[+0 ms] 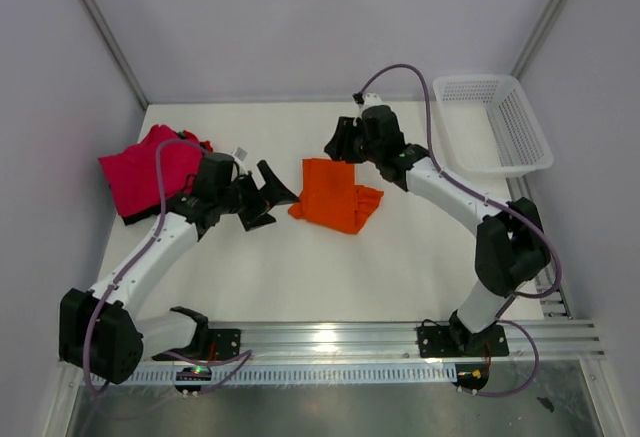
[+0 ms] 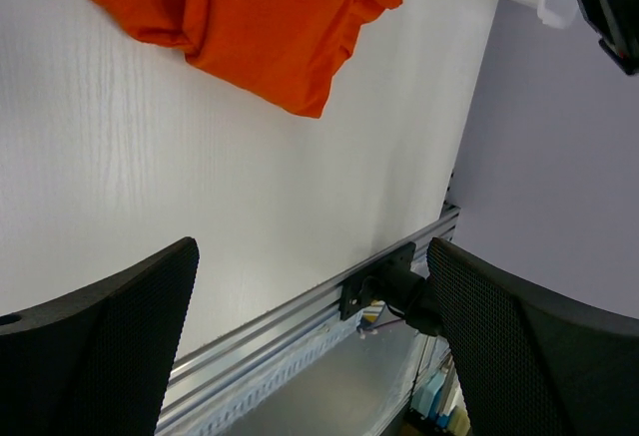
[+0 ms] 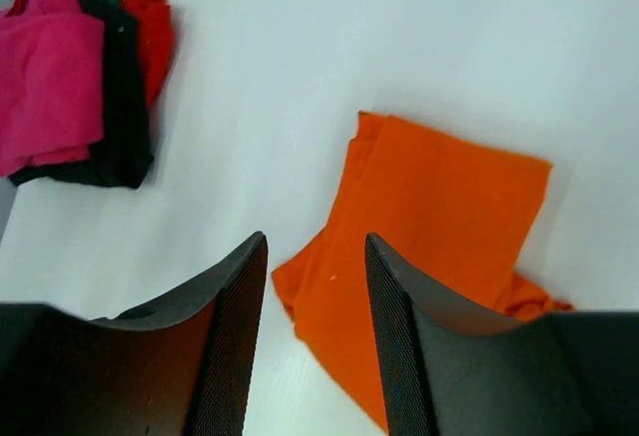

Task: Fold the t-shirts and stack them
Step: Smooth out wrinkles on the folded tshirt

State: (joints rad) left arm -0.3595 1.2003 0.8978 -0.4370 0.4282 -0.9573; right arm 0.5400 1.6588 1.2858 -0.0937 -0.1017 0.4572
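Mid-table, the orange t-shirt [image 1: 335,195] lies half-folded. Your left end effector [image 1: 272,202] gapes empty just left of it, and the right end effector [image 1: 340,147] hangs part-open and empty over its far edge. Next, probably: pinch an edge and finish the fold.

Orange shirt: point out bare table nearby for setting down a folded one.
Bare: the wide strip between the orange shirt and the front rail. Crowded: left gripper and shirt pile to its left, right gripper behind it.
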